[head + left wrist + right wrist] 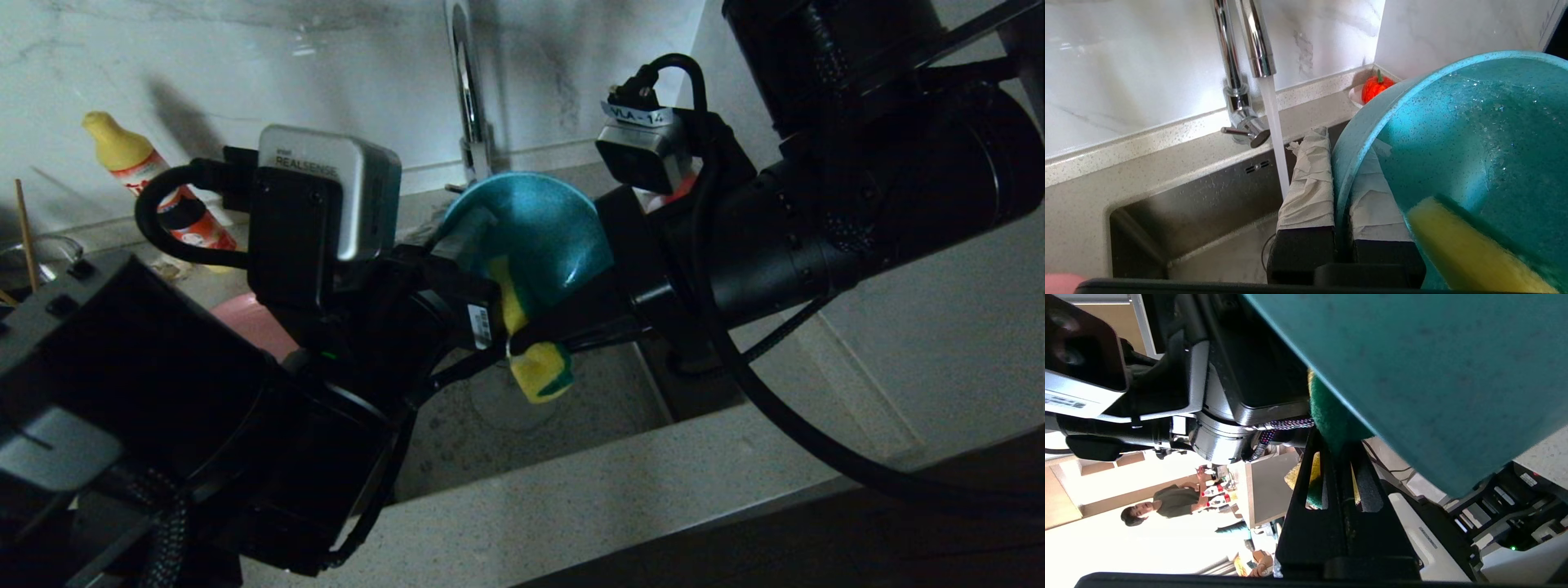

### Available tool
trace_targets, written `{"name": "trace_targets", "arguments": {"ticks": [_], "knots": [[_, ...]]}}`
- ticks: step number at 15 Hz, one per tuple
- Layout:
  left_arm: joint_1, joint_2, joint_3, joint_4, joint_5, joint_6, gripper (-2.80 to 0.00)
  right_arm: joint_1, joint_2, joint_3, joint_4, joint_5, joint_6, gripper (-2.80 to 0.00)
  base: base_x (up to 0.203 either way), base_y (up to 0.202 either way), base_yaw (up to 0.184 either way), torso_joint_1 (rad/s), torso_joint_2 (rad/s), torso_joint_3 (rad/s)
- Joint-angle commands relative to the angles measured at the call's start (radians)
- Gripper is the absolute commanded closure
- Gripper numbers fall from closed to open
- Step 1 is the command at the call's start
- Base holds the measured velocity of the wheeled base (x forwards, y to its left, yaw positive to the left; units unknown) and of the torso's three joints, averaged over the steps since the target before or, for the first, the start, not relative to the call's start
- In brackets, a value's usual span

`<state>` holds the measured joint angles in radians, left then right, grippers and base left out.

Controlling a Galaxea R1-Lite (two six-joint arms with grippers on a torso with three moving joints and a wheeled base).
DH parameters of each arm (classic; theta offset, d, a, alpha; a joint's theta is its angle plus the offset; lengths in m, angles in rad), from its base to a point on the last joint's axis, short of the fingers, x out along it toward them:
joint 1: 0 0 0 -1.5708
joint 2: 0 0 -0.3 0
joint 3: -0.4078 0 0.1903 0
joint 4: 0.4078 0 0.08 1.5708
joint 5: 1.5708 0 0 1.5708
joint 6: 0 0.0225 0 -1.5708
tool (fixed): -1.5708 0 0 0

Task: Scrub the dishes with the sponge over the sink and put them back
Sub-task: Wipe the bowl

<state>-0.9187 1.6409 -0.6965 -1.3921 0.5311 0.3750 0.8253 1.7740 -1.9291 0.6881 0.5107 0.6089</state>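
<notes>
while left claw [1341,192] grips bowl [1474,134], right claw [1339,473] presses sponge [1457,249].

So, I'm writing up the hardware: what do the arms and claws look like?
Both arms are black cylinders with black cables. The left claw has black fingers wrapped in white tape, under a silver RealSense camera. The right claw has slotted black fingers; its camera is labelled VLA-14.

Teal speckled bowl [1453,134]; yellow-green sponge [539,367]; pink plate [253,322]; chrome faucet [1241,61].
</notes>
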Motion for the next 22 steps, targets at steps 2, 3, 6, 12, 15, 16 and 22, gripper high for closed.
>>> {"name": "trace_targets", "arguments": {"ticks": [2,3,6,12,15,16,22], "knots": [[0.0,-0.006,0.034,-0.016,0.003,-0.001,0.0,-0.043,-0.006,-0.002,-0.006,0.0,0.001,0.0,0.0,0.0,0.0,0.0,0.0,0.0],[0.0,-0.006,0.035,-0.021,0.003,-0.001,0.0,-0.057,-0.011,-0.002,-0.018,-0.001,0.0,0.0,0.0,0.0,0.0,0.0,0.0,0.0],[0.0,-0.004,0.035,-0.022,0.003,-0.001,0.0,-0.081,-0.031,-0.002,-0.033,-0.003,0.002,0.0,0.0,0.0,0.0,0.0,0.0,0.0],[-0.001,-0.01,0.055,-0.022,0.001,-0.001,0.0,-0.091,-0.068,-0.004,-0.038,-0.004,-0.001,0.0,0.0,0.0,0.0,0.0,0.0,0.0],[0.0,-0.016,0.075,-0.022,0.001,-0.002,0.0,-0.092,-0.076,-0.002,-0.05,-0.004,-0.003,0.0,0.0,0.0,0.0,0.0,0.0,0.0],[0.0,-0.013,0.083,-0.022,0.0,-0.003,0.0,-0.092,-0.079,-0.002,-0.056,-0.004,-0.003,0.0,0.0,0.0,0.0,0.0,0.0,0.0],[-0.002,0.011,0.072,-0.022,-0.005,-0.002,0.0,-0.032,-0.038,-0.002,-0.058,0.003,-0.009,0.0,0.0,0.0,0.0,0.0,0.0,0.0]]}}
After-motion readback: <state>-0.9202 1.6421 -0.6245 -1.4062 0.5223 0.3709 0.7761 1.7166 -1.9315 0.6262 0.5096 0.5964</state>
